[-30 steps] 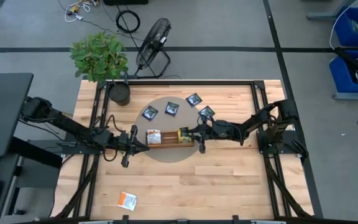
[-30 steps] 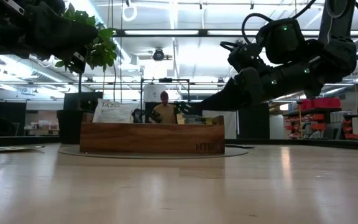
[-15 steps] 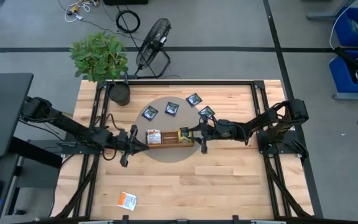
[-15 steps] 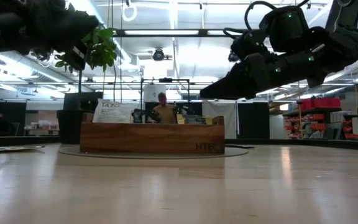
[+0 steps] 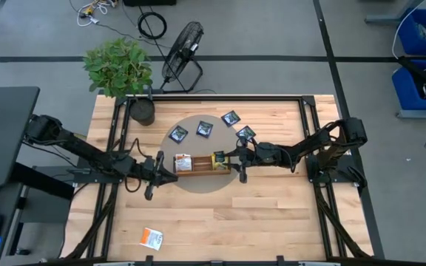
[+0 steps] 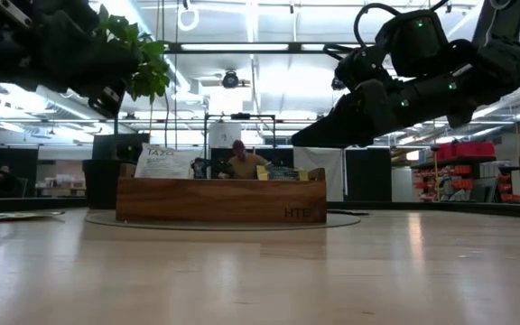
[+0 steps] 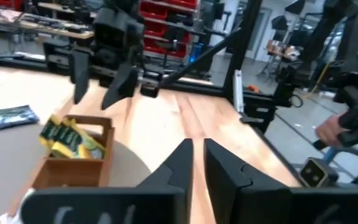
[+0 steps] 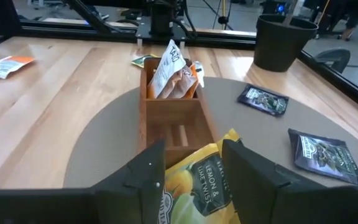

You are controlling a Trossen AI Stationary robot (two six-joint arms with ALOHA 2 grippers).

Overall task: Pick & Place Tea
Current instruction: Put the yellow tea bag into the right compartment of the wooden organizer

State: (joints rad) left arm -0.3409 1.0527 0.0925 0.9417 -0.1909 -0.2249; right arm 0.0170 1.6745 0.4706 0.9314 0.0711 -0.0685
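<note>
A long wooden tray [image 5: 202, 164] lies on a round grey mat. Orange-and-white tea sachets [image 8: 169, 71] stand in its left end. Yellow-green sachets [image 8: 197, 180] stand in its right end, leaning on the end wall. Several navy sachets [image 5: 204, 129] lie flat on the mat behind the tray. One orange sachet [image 5: 151, 236] lies near the table's front edge. My right gripper [image 8: 193, 148] hovers open just above the yellow-green sachets [image 7: 67, 140], clear of them. My left gripper [image 7: 197, 146] hangs level off the tray's left end, fingers almost together, with nothing between them.
A potted plant [image 5: 140, 111] stands at the table's far left corner. Dark frame rails [image 5: 305, 125] run along the table's sides. Bare wood lies between the tray and the table's near edge.
My right gripper has lifted a little off the tray's right end and drawn slightly back toward the table's right edge. The yellow-green sachets stay standing in the tray.
</note>
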